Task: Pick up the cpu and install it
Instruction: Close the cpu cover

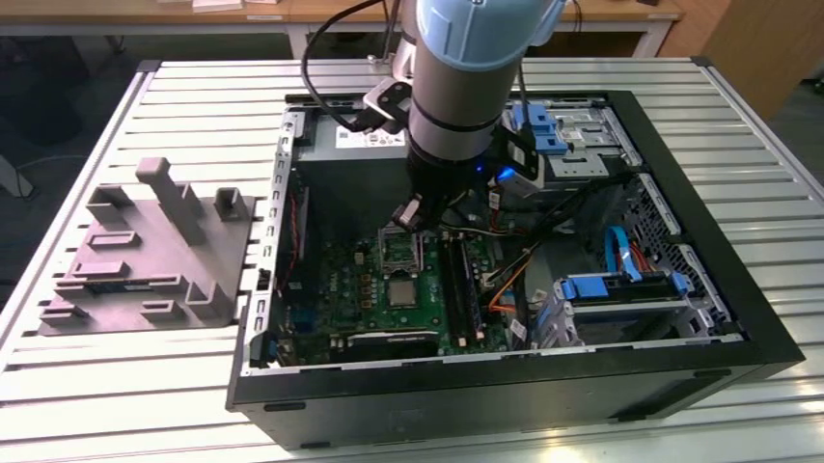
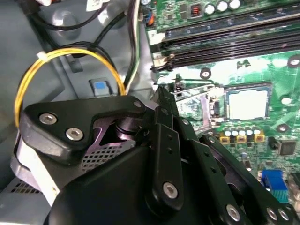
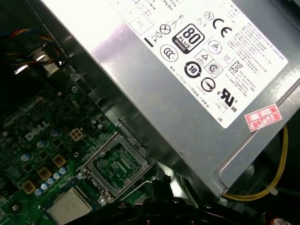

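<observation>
In the exterior view, comes down almost vertically from the top of the frame into the open computer case [image 1: 740,318], pale blue upper arm [image 1: 470,39] above, dark wrist below, black cable looping off toward the exterior view's left. Ends in the gripper [image 1: 412,216], low inside the case over the far part of the green motherboard [image 1: 367,304], just beyond the raised metal socket frame [image 1: 400,251]. Has the pincer together; holds nothing that can be made out. Finds the cpu [image 1: 403,292] lying flat and square on the board, just near of that frame and apart from the gripper. In the second wrist view, looks past the black linkage of the gripper [image 2: 161,96] to the cpu [image 2: 247,104], pale-topped and sitting level in its seat, with the hinged frame [image 2: 197,93] tilted up between the two and the dark memory slots [image 2: 234,42] beyond. In the first wrist view, catches the gripper [image 3: 157,187] close under the grey power supply [image 3: 187,108] with its white label, the open frame [image 3: 117,164] just beside it and the cpu [image 3: 70,206] past that. On the slatted table [image 1: 129,386], to the exterior view's left of the case, rests a grey moulded fixture [image 1: 142,260].
</observation>
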### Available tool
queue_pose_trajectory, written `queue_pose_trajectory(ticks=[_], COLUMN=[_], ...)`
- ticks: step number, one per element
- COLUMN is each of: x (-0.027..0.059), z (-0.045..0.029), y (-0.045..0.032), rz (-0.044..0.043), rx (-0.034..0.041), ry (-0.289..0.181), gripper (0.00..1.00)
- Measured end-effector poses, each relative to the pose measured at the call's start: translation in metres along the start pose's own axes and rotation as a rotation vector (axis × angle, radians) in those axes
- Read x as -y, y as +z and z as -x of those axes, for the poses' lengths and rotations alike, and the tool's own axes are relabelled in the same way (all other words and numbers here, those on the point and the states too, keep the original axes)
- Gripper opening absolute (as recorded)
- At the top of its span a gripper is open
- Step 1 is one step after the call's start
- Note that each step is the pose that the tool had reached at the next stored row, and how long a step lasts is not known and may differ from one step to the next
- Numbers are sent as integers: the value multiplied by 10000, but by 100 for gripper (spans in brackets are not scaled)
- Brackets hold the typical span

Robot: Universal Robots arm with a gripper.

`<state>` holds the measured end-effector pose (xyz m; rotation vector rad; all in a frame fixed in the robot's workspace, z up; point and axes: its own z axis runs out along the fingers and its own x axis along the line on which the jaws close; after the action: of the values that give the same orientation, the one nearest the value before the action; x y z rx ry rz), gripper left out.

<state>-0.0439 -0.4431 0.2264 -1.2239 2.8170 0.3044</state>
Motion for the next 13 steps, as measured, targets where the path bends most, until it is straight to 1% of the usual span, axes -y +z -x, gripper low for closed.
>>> queue_pose_trajectory(ticks=[3, 8, 11, 13], x=[9, 9, 20, 21], z=[12, 56, 61, 61], y=[27, 69, 92, 100], rz=[-3, 0, 28, 27], rx=[-1, 0, -40, -43], ry=[-16, -34, -285, -347], gripper=[11, 11, 11, 11])
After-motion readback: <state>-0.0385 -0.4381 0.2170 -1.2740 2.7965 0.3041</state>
